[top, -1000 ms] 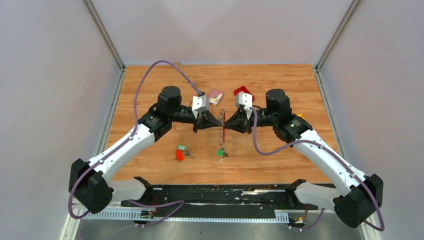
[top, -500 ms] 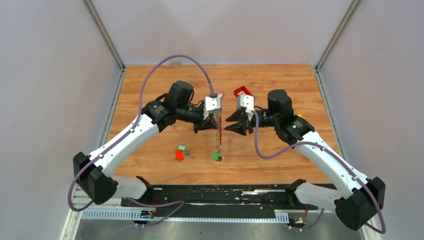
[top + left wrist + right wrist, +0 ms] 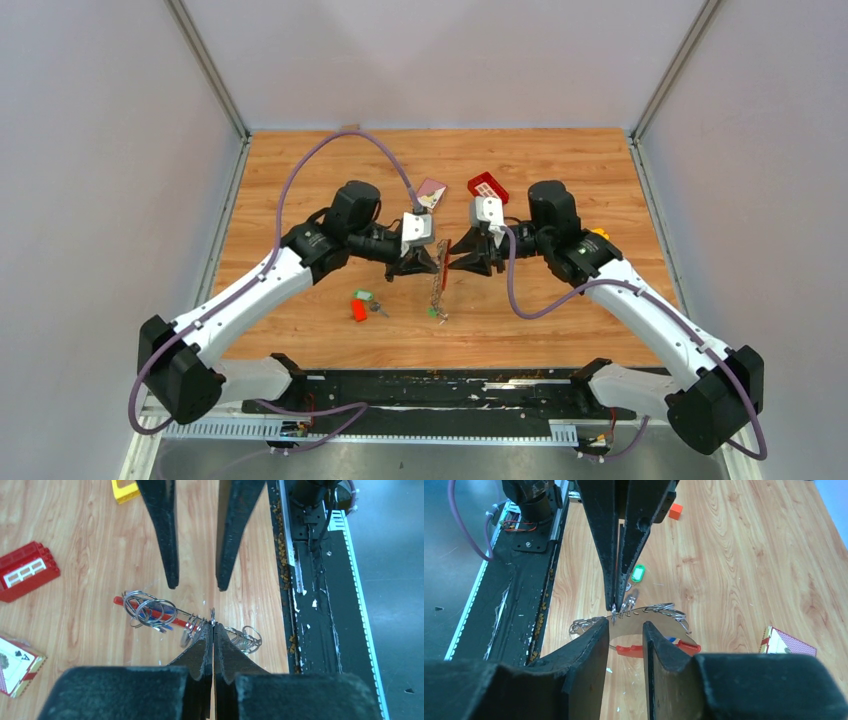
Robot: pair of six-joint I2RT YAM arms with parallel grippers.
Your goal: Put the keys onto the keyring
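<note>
The keyring [image 3: 438, 288] is a grey chain of rings with a red arc [image 3: 446, 260] at its upper end. It hangs from my left gripper [image 3: 428, 266], which is shut on one ring [image 3: 213, 617] in the left wrist view. A green-headed key [image 3: 437, 312] hangs at the chain's lower end above the table. My right gripper [image 3: 455, 263] is open, facing the left one, with its fingertips [image 3: 605, 626] just short of the chain and the red arc [image 3: 659, 649] below them. A second green key [image 3: 364, 296] lies loose to the left and also shows in the right wrist view [image 3: 638, 573].
A small red block [image 3: 358, 311] lies by the loose key. A red gridded tray [image 3: 487, 187] and a playing-card box [image 3: 432, 192] sit behind the grippers. A yellow frame [image 3: 125, 490] is beside my right arm. The black base rail [image 3: 430, 385] runs along the near edge.
The right gripper has opened and let go of the keyring. The left gripper lifted the chain, then came back down and left, still holding it. The chain's lower end shifted slightly.
</note>
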